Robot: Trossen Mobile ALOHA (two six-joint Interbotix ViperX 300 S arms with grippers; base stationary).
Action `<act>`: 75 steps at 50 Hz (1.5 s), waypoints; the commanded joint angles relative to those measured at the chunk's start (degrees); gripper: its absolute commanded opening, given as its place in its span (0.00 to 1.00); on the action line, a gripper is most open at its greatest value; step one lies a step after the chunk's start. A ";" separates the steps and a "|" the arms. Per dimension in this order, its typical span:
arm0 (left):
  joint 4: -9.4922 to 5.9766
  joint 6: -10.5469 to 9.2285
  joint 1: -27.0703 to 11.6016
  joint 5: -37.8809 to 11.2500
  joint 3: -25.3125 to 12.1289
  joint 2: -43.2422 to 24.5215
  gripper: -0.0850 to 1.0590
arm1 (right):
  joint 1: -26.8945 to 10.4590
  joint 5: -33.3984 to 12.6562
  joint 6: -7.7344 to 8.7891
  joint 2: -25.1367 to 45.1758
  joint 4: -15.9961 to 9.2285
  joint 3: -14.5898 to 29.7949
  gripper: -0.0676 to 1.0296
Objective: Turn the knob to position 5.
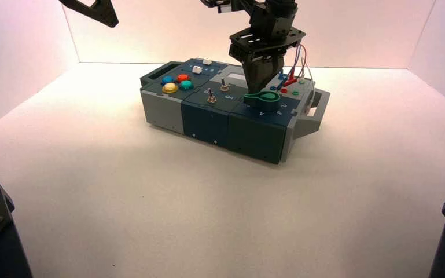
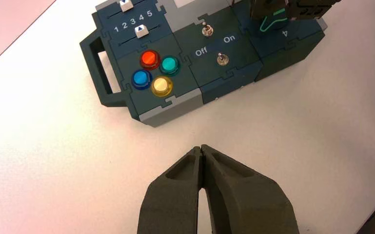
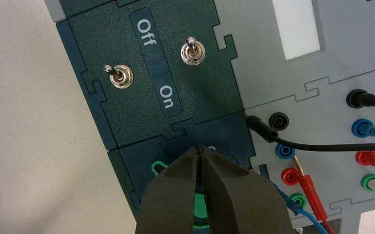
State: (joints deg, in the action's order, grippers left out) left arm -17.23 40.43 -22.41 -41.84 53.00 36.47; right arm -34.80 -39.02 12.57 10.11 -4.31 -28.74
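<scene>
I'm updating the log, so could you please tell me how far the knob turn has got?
Done: the right hand has reached the knob, fingers together above it. In hand: nothing. Left: nothing of the turn; the knob already points to 5. The left hand waits shut, off the box.

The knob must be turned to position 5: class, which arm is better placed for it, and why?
Right. The right gripper hangs directly over the knob, fingers together; the left gripper is off the box, over bare table.
</scene>
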 commanded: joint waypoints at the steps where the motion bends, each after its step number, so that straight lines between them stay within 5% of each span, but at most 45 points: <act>1: -0.09 0.26 -0.18 0.35 -0.88 0.18 0.05 | -0.35 0.18 -0.09 -1.58 -0.26 1.41 0.04; 26: -0.09 0.26 -0.18 0.35 -0.70 -0.26 0.05 | -0.26 -0.44 -0.09 -2.64 -0.18 3.60 0.04; 52: -0.09 0.18 -0.18 0.97 0.00 -0.26 0.05 | -0.35 -11.43 -0.09 -8.53 -0.18 4.66 0.04; 60: -0.09 0.18 -0.18 2.72 0.53 -0.26 0.05 | -0.26 -11.69 -0.09 -10.90 -0.18 3.08 0.04; 70: -0.09 0.18 -0.18 5.71 1.14 -0.35 0.05 | -0.35 -11.51 0.62 -13.45 0.09 1.23 0.04; 75: 0.00 0.18 -0.18 7.21 1.85 -0.62 0.05 | -0.35 -11.51 2.46 -16.26 0.18 -0.97 0.04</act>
State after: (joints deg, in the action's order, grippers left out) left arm -17.23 40.43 -22.41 -35.95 55.02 35.86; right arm -34.80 -50.54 13.36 -2.20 -4.22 -28.92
